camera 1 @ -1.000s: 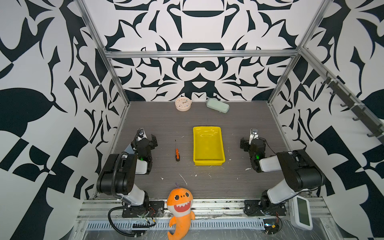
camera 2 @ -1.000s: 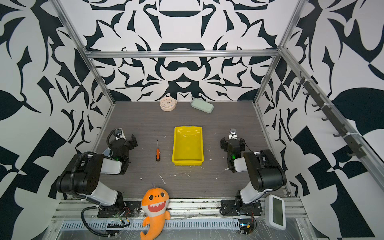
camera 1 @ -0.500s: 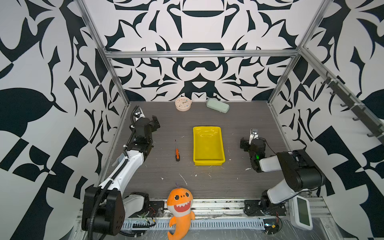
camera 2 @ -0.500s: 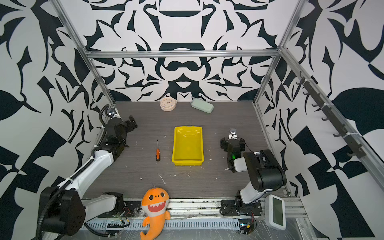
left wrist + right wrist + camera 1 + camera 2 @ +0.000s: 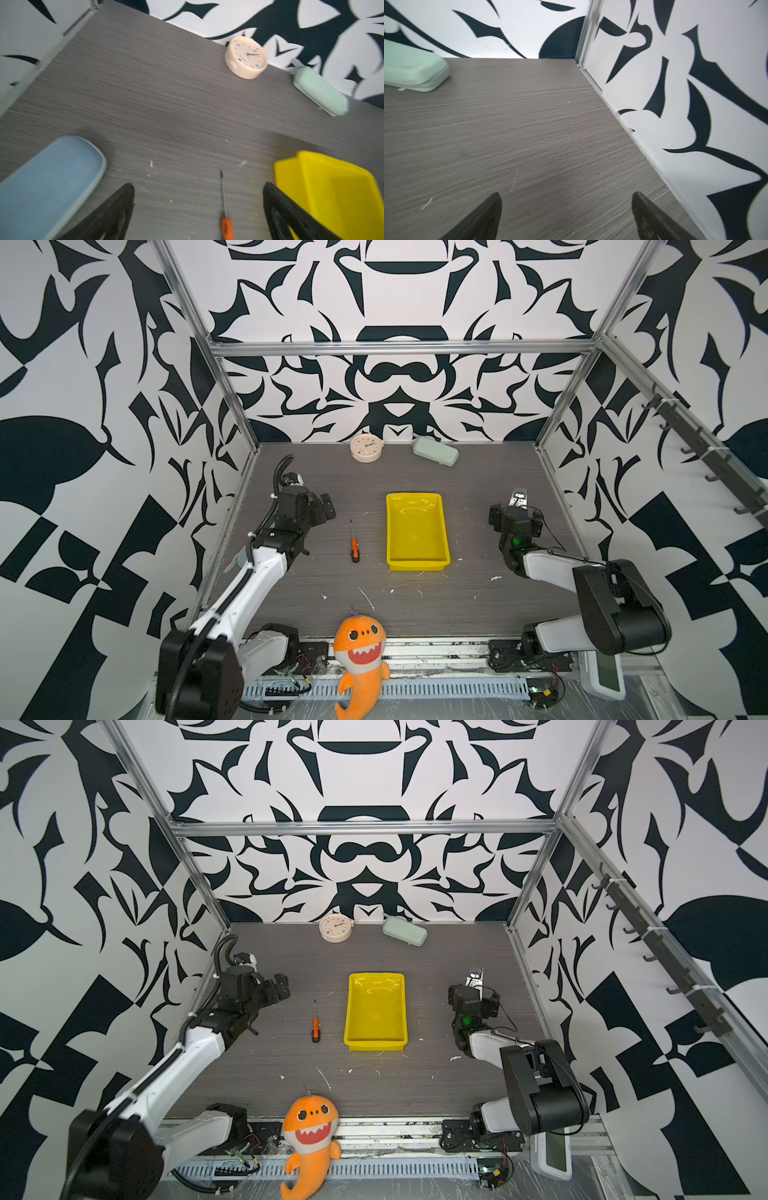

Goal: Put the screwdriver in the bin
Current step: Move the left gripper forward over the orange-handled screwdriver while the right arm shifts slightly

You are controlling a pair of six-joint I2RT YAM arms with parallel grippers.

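1. Grey surface point(image 5: 478, 489): screwdriver point(image 5: 353, 545) lies flat between left end effector point(image 5: 197, 185) and bin point(image 5: 417, 568), touching neither.
2. Long axis runs front to back, tip toward the back wall point(image 5: 399, 398).
3. Left end effector and right end effector point(image 5: 566, 193) both gape wide, empty.

chg | my left arm unfolded from tucked pose, stretched forward | my left gripper point(image 5: 323, 509) lifted, swung in nearer the screwdriver point(image 5: 353, 543), not touching

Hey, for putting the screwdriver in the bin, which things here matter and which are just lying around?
For the job:
- screwdriver, lying beside the bin
- yellow bin, empty
- left end effector, open, near the screwdriver

Just lying about:
- round clock
- pale green case
- blue case
- orange shark plush
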